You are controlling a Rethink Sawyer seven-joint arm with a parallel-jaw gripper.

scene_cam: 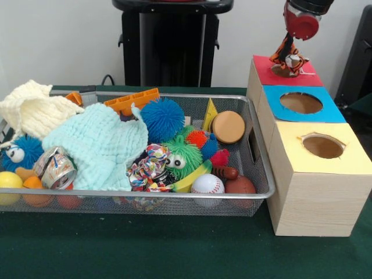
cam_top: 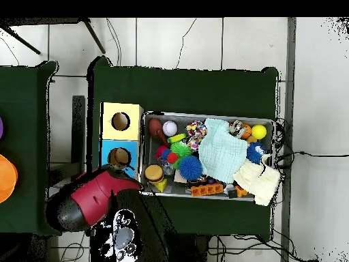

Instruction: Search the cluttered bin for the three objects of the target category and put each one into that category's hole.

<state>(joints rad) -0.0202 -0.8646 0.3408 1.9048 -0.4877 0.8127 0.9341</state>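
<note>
Tiger plush [scene_cam: 288,57], orange-brown with black stripes and a white face, hanging upright from the tool [scene_cam: 300,29], lower end right over the hole [scene_cam: 283,71] in the red-topped box [scene_cam: 264,67]. Tool clamped on the plush's upper end, the red arm [cam_top: 92,198] covering that box in the overhead view. Beside the red-topped box: blue-topped box [scene_cam: 299,103], then yellow-topped box [scene_cam: 322,146], both holes uncovered. Just beyond the boxes on the green bench [scene_cam: 174,250]: the wire bin [scene_cam: 256,192], crammed with puffer balls, a mint cloth [scene_cam: 102,145], a cream cloth [scene_cam: 32,110], a baseball [scene_cam: 207,184], a crushed can [scene_cam: 56,168].
</note>
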